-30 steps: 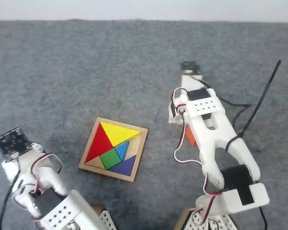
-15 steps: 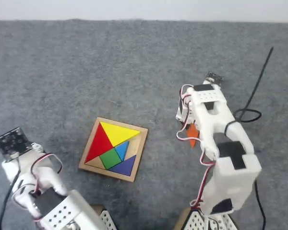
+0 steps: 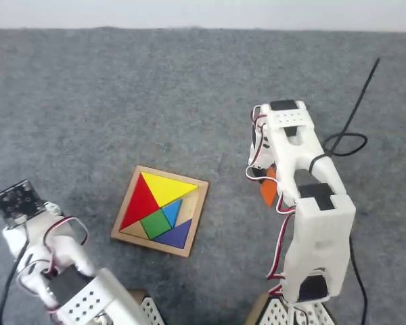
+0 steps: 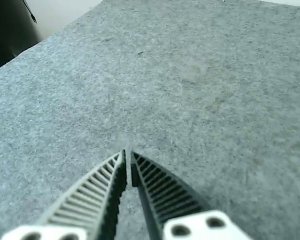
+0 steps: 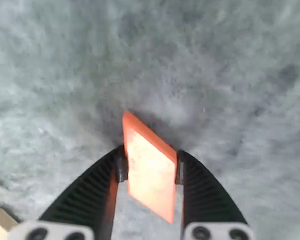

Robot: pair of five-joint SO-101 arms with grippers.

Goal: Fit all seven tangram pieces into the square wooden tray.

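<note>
The step in hand appears to be carrying the orange piece (image 5: pixel 149 180) across to the tray (image 3: pixel 149 244), which lies on the grey mat (image 3: pixel 88 101) between the two arms, well apart from the piece. To do this well, the right arm should probably lift the piece free of the mat before swinging it sideways. It should then turn the wrist so the slanted edges line up with the bare wooden strip on the tray's side nearest that arm. The coloured pieces (image 3: pixel 155 203) already fill most of the square, so the piece likely needs to go down flat and gently, or it may ride up on a neighbour or nudge the tray. The right gripper (image 5: pixel 150 162) is opened only as wide as the piece. Its two black fingers press on opposite long edges, and one pointed corner juts out past the tips just above the mat. The left gripper (image 4: pixel 127 152) hangs over bare mat with its ribbed fingers drawn together to a thin slit, and it holds nothing.
</note>
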